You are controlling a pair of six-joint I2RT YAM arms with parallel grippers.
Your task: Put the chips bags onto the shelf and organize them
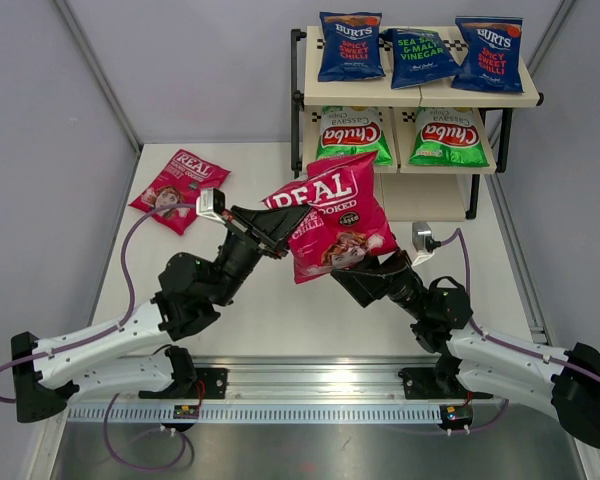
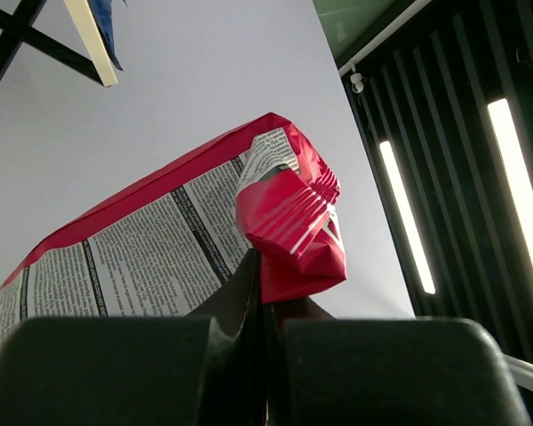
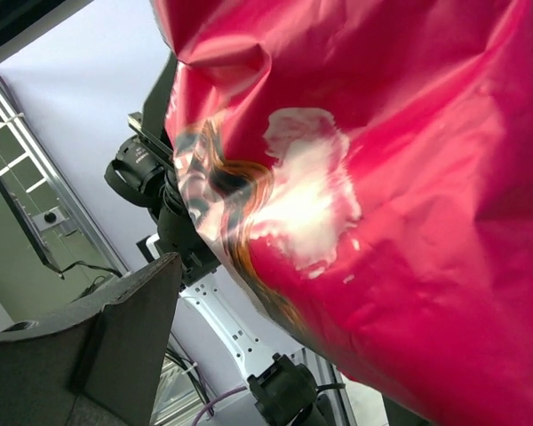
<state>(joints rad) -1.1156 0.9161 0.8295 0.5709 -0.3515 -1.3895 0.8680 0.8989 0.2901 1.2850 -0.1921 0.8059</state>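
Note:
My left gripper (image 1: 280,228) is shut on the crimped side edge of a pink-red REAL bag (image 1: 330,215) and holds it upright in the air over the table's middle. In the left wrist view the gripper (image 2: 268,302) pinches the bag's (image 2: 160,248) red seam. My right gripper (image 1: 358,262) is at the bag's lower right corner. In the right wrist view this gripper (image 3: 280,337) is open, with the bag (image 3: 382,177) between its fingers and a gap beside the left finger (image 3: 133,328). A second REAL bag (image 1: 178,188) lies flat at the back left.
The shelf (image 1: 420,195) stands at the back right. Three blue BURTS bags (image 1: 419,55) stand on its top board and two green Chuba bags (image 1: 400,135) on the middle board. The bottom board is bare. A corner of the shelf (image 2: 93,44) shows in the left wrist view.

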